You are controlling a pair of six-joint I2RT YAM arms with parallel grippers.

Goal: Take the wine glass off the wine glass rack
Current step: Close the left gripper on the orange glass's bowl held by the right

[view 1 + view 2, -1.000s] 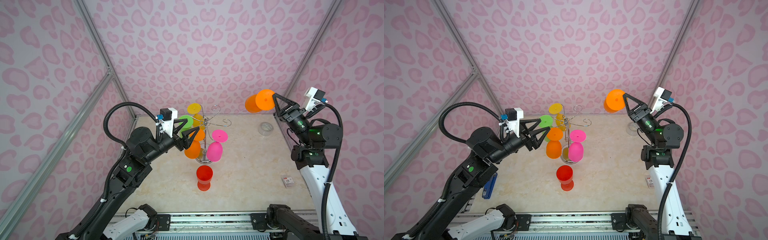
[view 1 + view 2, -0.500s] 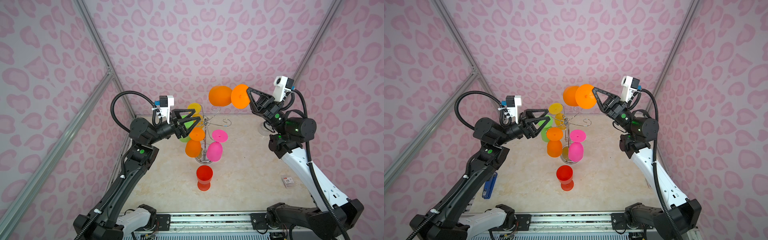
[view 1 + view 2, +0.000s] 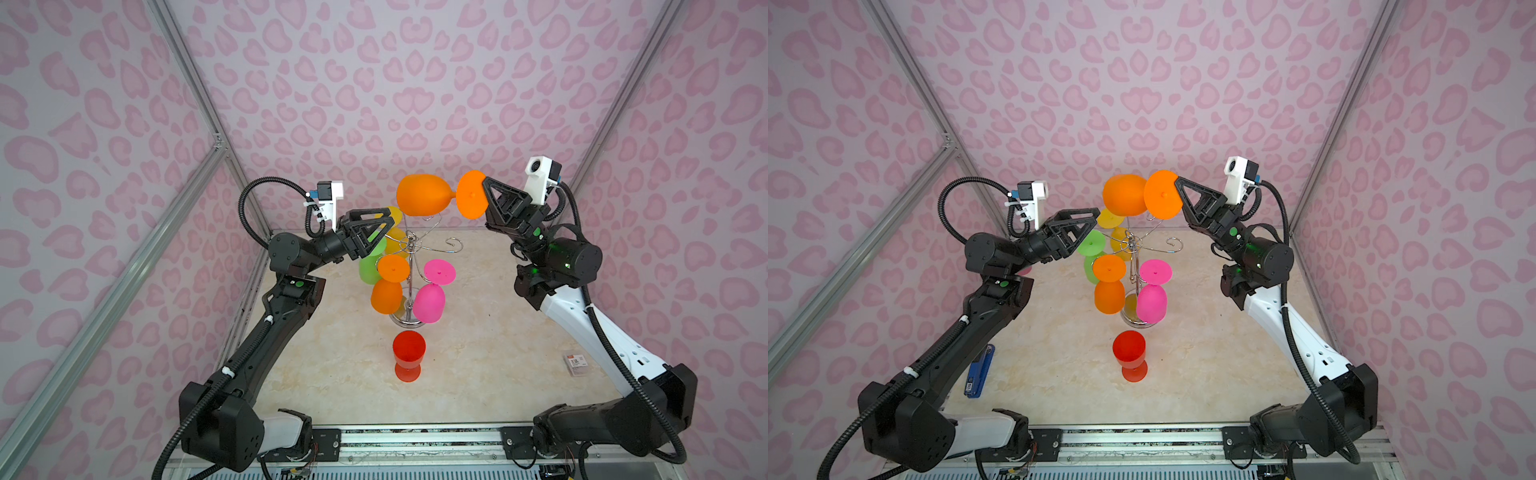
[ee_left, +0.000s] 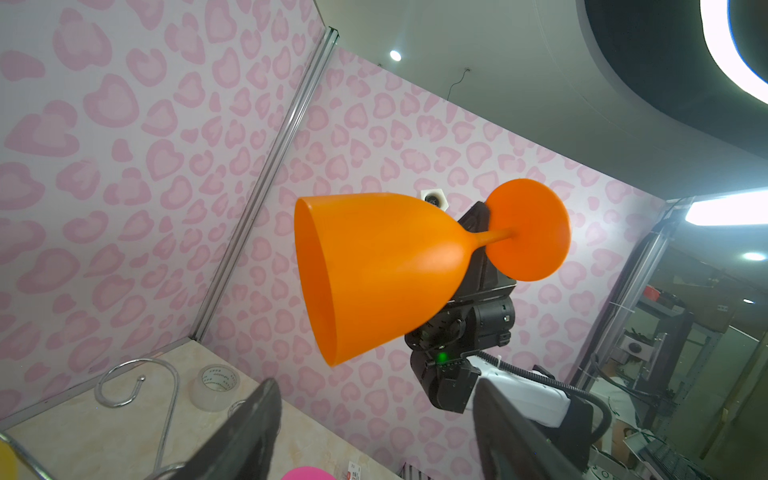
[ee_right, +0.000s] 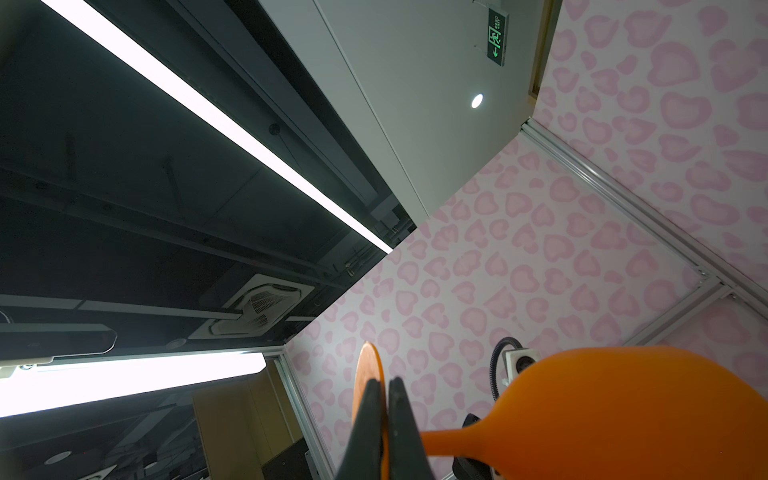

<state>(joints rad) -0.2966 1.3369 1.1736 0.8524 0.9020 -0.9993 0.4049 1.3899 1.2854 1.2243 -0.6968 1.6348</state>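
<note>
An orange wine glass (image 3: 422, 200) (image 3: 1123, 200) hangs sideways in the air above the wine glass rack (image 3: 411, 282) (image 3: 1133, 270), its bowl towards the left arm. My right gripper (image 3: 484, 185) (image 3: 1177, 180) (image 5: 384, 384) is shut on the edge of its round foot (image 5: 365, 370). My left gripper (image 3: 388, 220) (image 3: 1094, 216) (image 4: 374, 399) is open and empty, at the rack's top left. It sits just below the glass's bowl (image 4: 382, 266) and apart from it. On the rack hang an orange (image 3: 386, 293), a pink (image 3: 430, 301), a green (image 3: 368, 268) and a yellow glass (image 3: 392, 235).
A red glass (image 3: 409, 353) stands upright on the table in front of the rack. A blue stapler (image 3: 980, 370) lies at the left edge and a small packet (image 3: 574, 365) at the right. A clear tape roll (image 4: 215, 384) sits at the back. Pink walls close three sides.
My right gripper has swung the orange glass leftward from the right wall to above the rack. My left arm has risen and reached towards the rack's top, staying open.
</note>
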